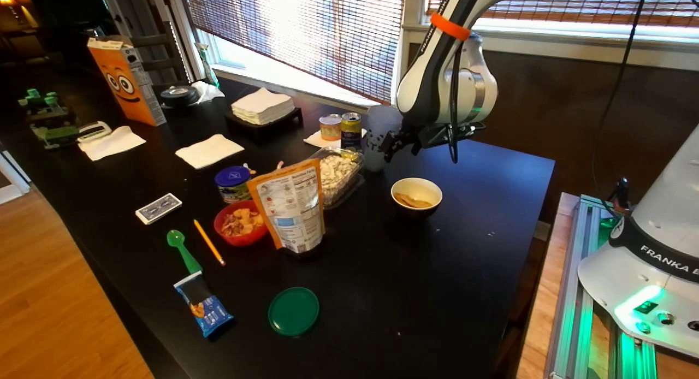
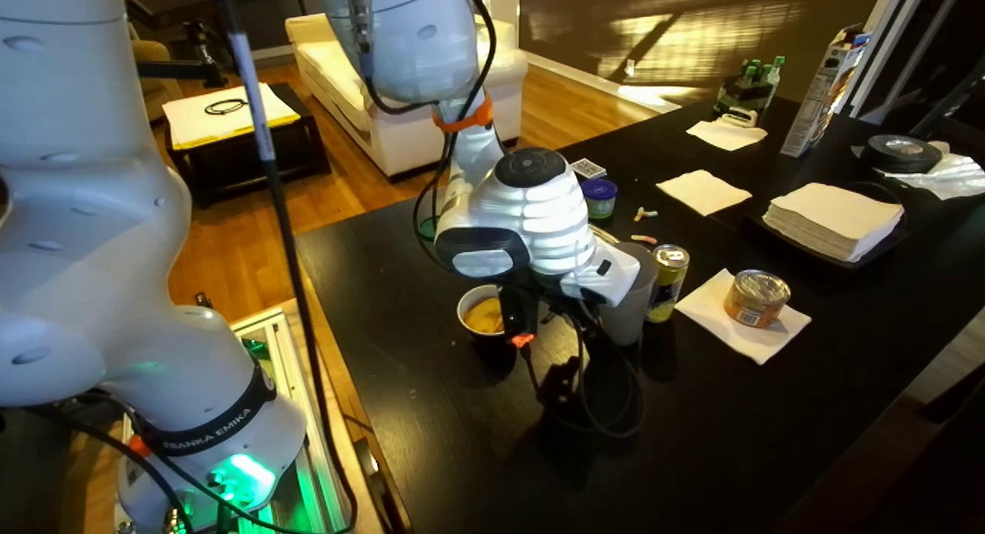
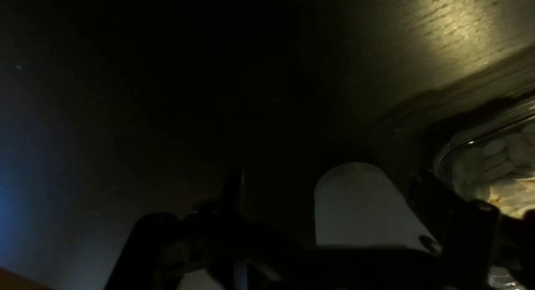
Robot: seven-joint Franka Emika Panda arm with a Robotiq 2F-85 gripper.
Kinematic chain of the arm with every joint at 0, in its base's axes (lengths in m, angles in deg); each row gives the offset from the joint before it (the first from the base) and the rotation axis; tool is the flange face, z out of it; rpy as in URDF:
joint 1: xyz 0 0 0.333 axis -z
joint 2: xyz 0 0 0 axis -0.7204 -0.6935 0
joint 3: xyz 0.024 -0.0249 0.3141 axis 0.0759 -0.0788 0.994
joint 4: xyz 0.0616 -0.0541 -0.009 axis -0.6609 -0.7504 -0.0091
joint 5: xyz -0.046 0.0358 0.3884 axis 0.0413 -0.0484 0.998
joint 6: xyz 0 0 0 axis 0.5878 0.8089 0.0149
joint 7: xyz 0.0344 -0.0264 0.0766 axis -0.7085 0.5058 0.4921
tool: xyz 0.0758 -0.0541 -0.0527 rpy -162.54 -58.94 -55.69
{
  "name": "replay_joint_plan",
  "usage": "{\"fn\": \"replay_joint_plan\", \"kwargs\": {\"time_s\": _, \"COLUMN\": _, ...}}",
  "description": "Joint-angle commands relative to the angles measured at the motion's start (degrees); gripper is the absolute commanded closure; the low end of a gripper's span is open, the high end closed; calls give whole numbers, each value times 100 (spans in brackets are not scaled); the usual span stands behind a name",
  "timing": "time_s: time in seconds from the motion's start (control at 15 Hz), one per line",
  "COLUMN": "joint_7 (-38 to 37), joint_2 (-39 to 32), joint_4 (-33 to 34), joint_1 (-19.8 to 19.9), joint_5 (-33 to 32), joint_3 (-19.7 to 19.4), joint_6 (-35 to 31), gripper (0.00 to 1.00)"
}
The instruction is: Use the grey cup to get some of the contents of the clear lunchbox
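Okay, tool (image 1: pixel 402 148) is hovering spread while grey cup (image 1: pixel 377 132) is standing upright on the tabletop (image 1: pixel 431 302) toward the clear lunchbox (image 1: pixel 349 185), showing nearer the lunchbox-side finger (image 3: pixel 434 202) in wrist view, so probably needing centring.

The arm (image 2: pixel 539 218) I operate from afar is smooth, rounded and mostly white, with round black caps (image 2: pixel 529 167) and shallow oval dimples (image 2: pixel 31 355). I see a bright orange band (image 1: pixel 450 27) wrapped around it, and a silvery ring (image 1: pixel 479 96) further along. Black cables (image 1: pixel 454 111) loop along its outside. My white base (image 1: pixel 611 275) wears a black collar (image 2: pixel 212 434) lettered FRANKA EMIKA in white, above a glowing green light (image 2: pixel 252 470). My pincer (image 1: pixel 402 147) is black, and in the wrist view too dark for fine detail.
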Motion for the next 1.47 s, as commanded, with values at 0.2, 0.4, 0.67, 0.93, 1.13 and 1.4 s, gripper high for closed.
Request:
{"fn": "replay_joint_plan", "kwargs": {"time_s": 0.2, "joint_7": 213, "joint_2": 437, "joint_4": -184, "joint_1": 45, "joint_5": -82, "joint_3": -35, "joint_6": -64, "gripper": 0}}
{"fn": "replay_joint_plan", "kwargs": {"time_s": 0.4, "joint_7": 210, "joint_2": 408, "joint_4": -33, "joint_1": 636, "joint_5": -291, "joint_3": 647, "joint_6": -19, "gripper": 0}}
{"fn": "replay_joint_plan", "kwargs": {"time_s": 0.67, "joint_7": 243, "joint_2": 103, "joint_4": 133, "joint_1": 1654, "joint_5": -599, "joint_3": 1759, "joint_6": -198, "gripper": 0}}
{"fn": "replay_joint_plan", "kwargs": {"time_s": 0.93, "joint_7": 292, "joint_2": -236, "joint_4": 140, "joint_1": 2327, "joint_5": -922, "joint_3": 2296, "joint_6": -505, "gripper": 0}}
{"fn": "replay_joint_plan", "kwargs": {"time_s": 1.13, "joint_7": 287, "joint_2": -535, "joint_4": 159, "joint_1": 2660, "joint_5": -1179, "joint_3": 2481, "joint_6": -852, "gripper": 0}}
{"fn": "replay_joint_plan", "kwargs": {"time_s": 1.4, "joint_7": 246, "joint_2": -876, "joint_4": 185, "joint_1": 3003, "joint_5": -1563, "joint_3": 2663, "joint_6": -1245, "gripper": 0}}
